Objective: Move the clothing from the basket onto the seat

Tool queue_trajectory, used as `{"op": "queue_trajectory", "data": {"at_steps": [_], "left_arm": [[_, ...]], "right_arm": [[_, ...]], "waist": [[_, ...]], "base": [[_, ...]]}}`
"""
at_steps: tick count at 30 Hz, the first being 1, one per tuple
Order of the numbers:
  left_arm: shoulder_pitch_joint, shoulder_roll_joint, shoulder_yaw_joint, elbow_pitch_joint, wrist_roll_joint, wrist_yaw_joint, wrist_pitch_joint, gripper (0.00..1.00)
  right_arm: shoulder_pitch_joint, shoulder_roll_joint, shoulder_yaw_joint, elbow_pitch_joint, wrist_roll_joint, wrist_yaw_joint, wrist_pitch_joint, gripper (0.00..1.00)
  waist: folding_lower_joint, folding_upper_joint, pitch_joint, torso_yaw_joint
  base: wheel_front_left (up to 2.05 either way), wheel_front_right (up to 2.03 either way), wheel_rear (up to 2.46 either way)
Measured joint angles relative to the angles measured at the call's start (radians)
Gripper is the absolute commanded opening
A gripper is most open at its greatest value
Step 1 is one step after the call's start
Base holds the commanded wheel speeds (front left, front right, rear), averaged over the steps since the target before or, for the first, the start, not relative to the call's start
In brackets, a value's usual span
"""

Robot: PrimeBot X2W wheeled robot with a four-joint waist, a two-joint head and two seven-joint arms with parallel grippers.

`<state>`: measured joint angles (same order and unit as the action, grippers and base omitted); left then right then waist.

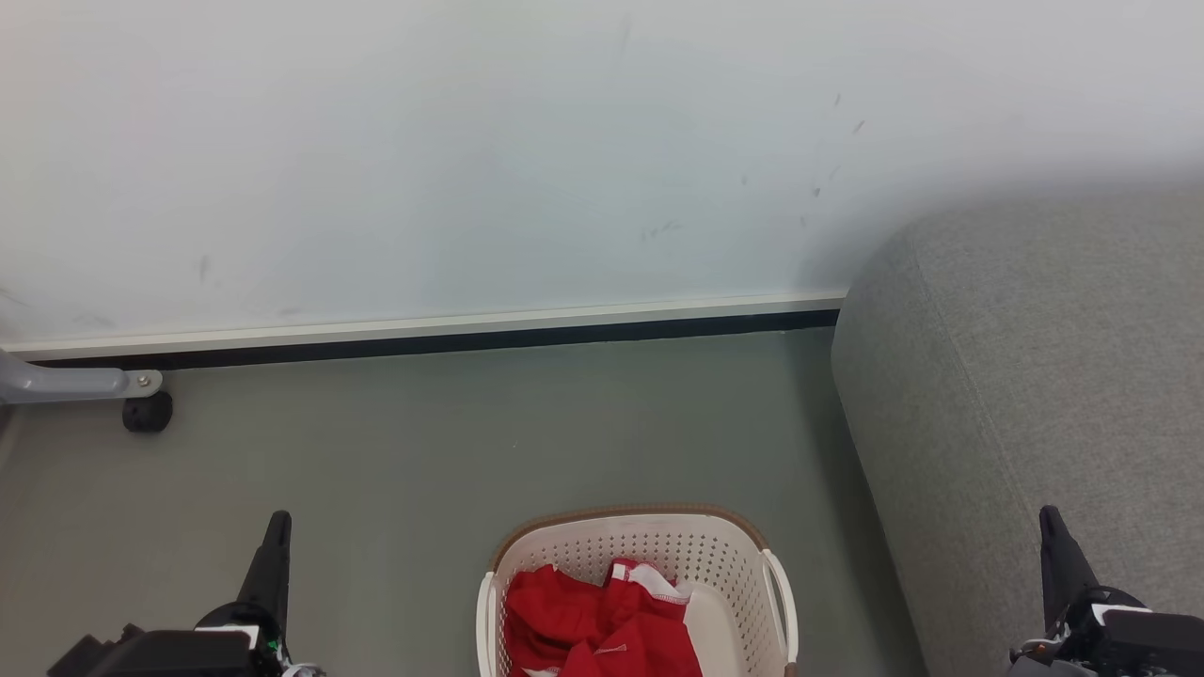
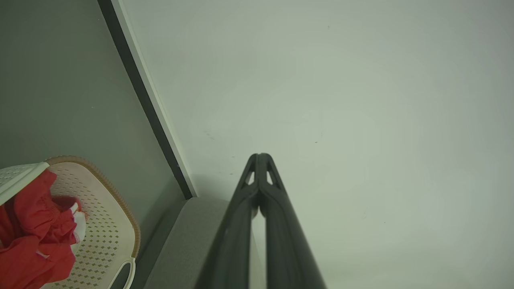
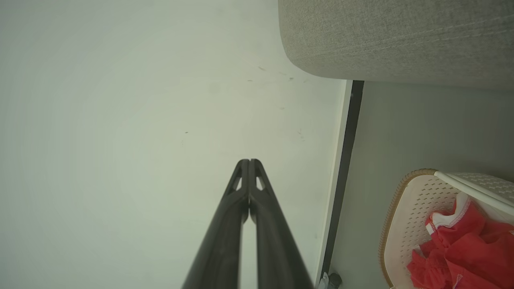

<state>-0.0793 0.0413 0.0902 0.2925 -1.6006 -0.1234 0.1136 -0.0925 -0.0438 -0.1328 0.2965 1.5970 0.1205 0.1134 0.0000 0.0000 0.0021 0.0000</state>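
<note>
Far left: a grey furniture leg (image 1: pixel 75 384) with a black caster (image 1: pixel 148 412) stands on the floor (image 1: pixel 423 442) by the wall (image 1: pixel 470 141), well apart from the task's things.
Left end effector: the left end effector (image 1: pixel 279 523) rises at the lower left of the head view. Its two dark fingers are pressed together on nothing and point toward the wall.
Basket: the basket (image 1: pixel 625 513) sits on the floor at the bottom centre, between the two arms. Its near part is cut off by the picture edge, so its long axis cannot be told. A white handle shows on each side.
Clothing: the clothing (image 1: pixel 593 625) is a crumpled red heap with white trim, inside the basket and toward its left half. It has no clear long axis.
Seat: the seat (image 1: pixel 1035 376) takes up the right side, near the basket with a strip of floor between. Its visible top bears no garment.
Right end effector: the right end effector (image 1: pixel 1051 517) rises at the lower right, in front of the seat, closed and empty.
Key relation: the heap lies to the right of the left fingertips and to the left of the right ones, and lower in the head view than both. The left arm looks slightly nearer the heap, the right nearer the seat.
Stage: judged at the start, since no garment is lifted yet. Whichever arm goes must open and dip into the basket.
</note>
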Motion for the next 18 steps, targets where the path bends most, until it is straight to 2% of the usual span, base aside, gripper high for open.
{"op": "queue_trajectory", "data": {"at_steps": [18], "left_arm": [[0.0, 0.0, 0.0, 0.0, 0.0, 0.0, 0.0, 0.0]], "right_arm": [[0.0, 0.0, 0.0, 0.0, 0.0, 0.0, 0.0, 0.0]], "waist": [[0.0, 0.0, 0.0, 0.0]], "base": [[0.0, 0.0, 0.0]]}}
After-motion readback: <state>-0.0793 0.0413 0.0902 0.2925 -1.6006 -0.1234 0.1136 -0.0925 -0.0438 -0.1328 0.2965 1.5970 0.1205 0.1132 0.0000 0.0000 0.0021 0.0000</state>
